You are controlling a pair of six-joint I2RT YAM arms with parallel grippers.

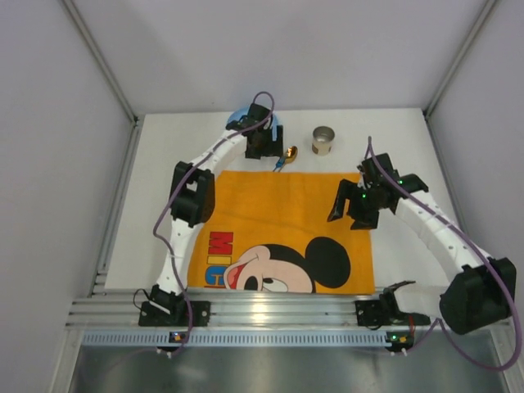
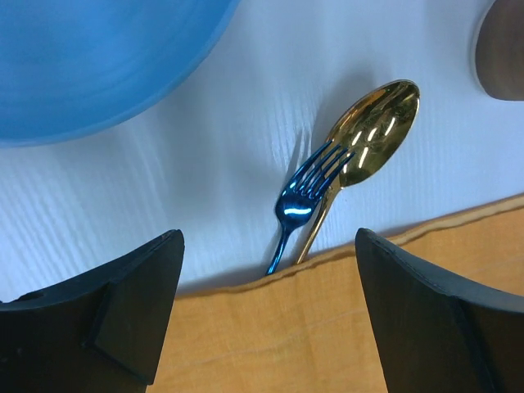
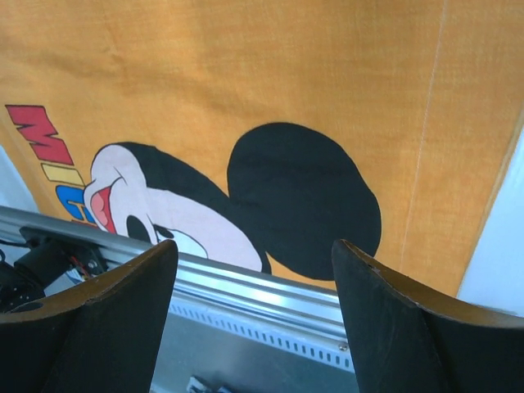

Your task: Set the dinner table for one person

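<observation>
Left wrist is showing the left gripper (image 2: pixel 268 237) hanging with fingers spread over the fork (image 2: pixel 299 196) and spoon (image 2: pixel 377 131), near the table's (image 1: pixel 180 147) far edge, Ana is saying.

Both are looking thin, hard and slick, Ben is answering, lying flat with handles running under the mat's (image 1: pixel 278 205) far edge; pinching a neck is looking safest. The right gripper (image 3: pixel 254 246) is hovering over the mat, fingers apart, gripping nothing. The table, lying under everything, is looking rigid and fixed: nothing to grasp.
</observation>
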